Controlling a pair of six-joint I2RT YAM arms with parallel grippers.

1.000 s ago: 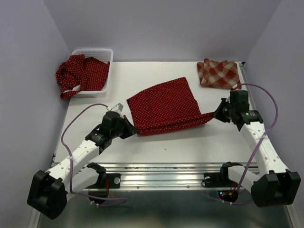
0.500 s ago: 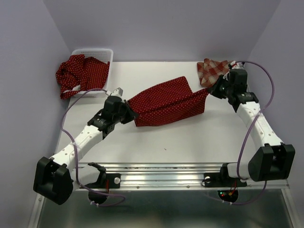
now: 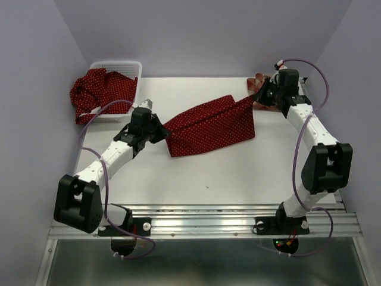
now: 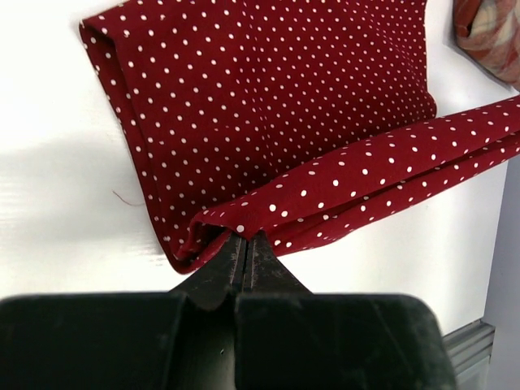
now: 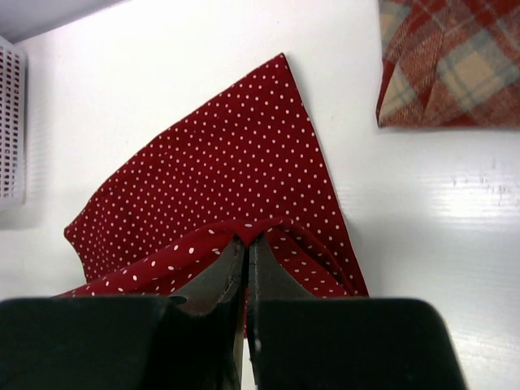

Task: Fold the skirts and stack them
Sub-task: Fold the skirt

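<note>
Swung well away from the arm bases since a second back, both arms, dragging the near edge of the dotted skirt (image 3: 211,125) up and over itself toward the far side of the tabletop (image 3: 208,179). Clamped tight on the left end of that lifted edge: left fingers (image 4: 236,264), tips pressed flat together, cloth nipped between them. Same on the other side: right fingers (image 5: 237,260) shut hard on the right end, out by the far right corner. Stretched taut between the two pinches as a doubled band, with the rest of the skirt spread flat underneath, mid-tabletop.

Counted one plaid skirt (image 5: 455,65), folded and flat at the far right, bare tabletop between it and the dotted one; mostly hidden under the right arm from above. Counted one white lattice basket (image 3: 122,64) at the far left corner. Spilling over its near left side, one crumpled heap of dotted red cloth (image 3: 94,92); could not tell how many skirts in that heap. So, two skirts out singly plus the heap, one basket, two arms.
</note>
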